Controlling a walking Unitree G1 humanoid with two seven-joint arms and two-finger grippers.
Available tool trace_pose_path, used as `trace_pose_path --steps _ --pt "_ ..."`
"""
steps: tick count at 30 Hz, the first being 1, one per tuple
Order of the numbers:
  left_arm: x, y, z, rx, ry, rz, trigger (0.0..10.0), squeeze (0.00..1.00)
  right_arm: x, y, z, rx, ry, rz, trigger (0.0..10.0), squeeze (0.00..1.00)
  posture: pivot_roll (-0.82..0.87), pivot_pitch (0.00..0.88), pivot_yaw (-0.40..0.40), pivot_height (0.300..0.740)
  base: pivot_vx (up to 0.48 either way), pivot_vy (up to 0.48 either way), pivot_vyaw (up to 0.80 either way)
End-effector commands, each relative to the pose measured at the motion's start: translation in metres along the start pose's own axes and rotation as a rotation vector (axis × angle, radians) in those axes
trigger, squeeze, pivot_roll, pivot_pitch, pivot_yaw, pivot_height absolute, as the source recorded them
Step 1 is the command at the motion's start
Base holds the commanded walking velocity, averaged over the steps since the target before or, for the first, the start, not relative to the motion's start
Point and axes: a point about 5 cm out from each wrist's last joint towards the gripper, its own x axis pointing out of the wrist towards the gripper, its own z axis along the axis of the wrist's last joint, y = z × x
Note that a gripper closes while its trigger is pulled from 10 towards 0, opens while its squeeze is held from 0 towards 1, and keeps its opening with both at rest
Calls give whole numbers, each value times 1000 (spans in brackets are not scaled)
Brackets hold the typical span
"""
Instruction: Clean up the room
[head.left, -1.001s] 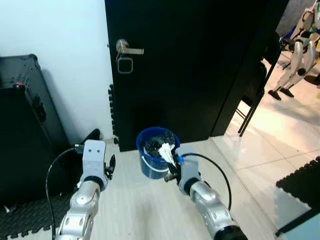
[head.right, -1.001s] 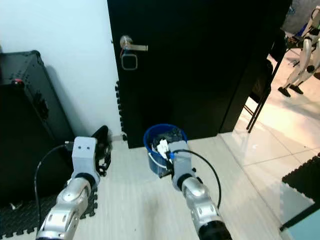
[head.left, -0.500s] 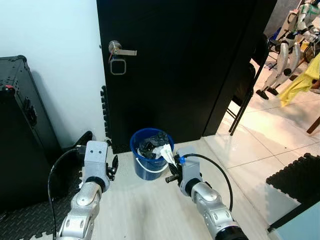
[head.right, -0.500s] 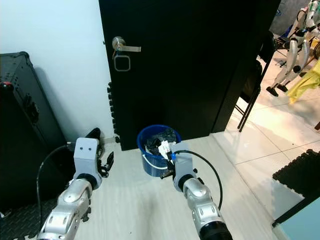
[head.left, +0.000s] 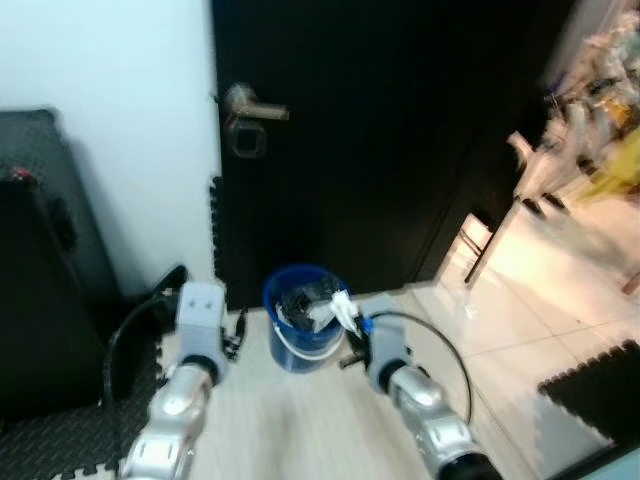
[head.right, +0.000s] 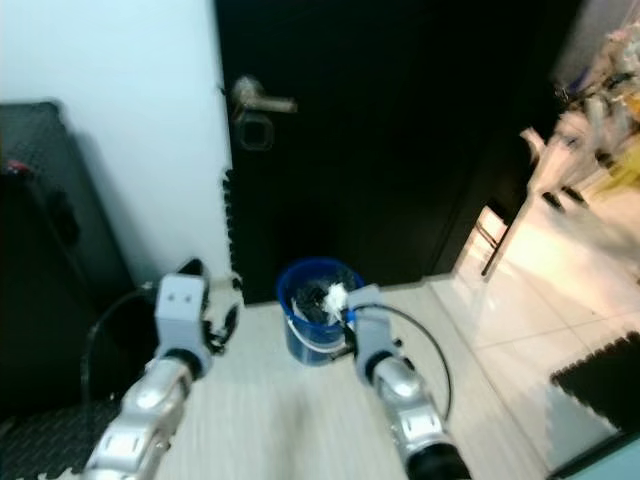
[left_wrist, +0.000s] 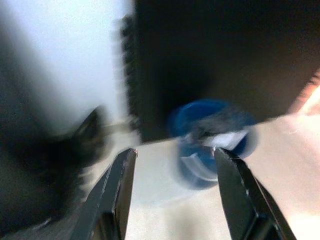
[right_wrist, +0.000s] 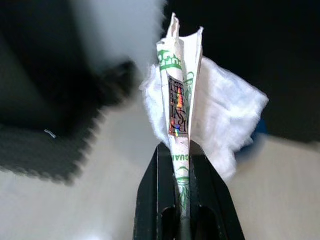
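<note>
A: Head views, blurred: where was the right gripper (head.left: 345, 318)?
B: Just beside the rim of the round blue plastic bucket (head.left: 300, 325), which stood ahead of both grippers before the black door (head.left: 380, 130).

A: Left wrist view?
B: The left gripper (left_wrist: 172, 187) was spread and empty, the bucket ahead between its fingers.

A: Right wrist view?
B: The right gripper clamped a crumpled white paper wrapper with green print (right_wrist: 182, 100).

Two silver jointed arms, grey wrist blocks, looping black cables, black jaws.
</note>
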Motion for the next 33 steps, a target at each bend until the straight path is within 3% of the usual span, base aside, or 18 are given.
trace_pose_path --steps 1,14,33 --pt "-1 -10 0 -8 -1 -31 10000 0 -8 -15 -12 13 41 -48 10000 0 88 0 -117 740 300 0 0" --pt "-2 -9 0 1 3 -41 10000 0 -6 -15 -13 8 45 -52 10000 0 94 6 -117 740 311 0 0" --pt "8 -21 1 -10 20 -129 10000 0 -6 -24 -14 5 56 -120 10000 0 70 21 -99 740 325 0 0"
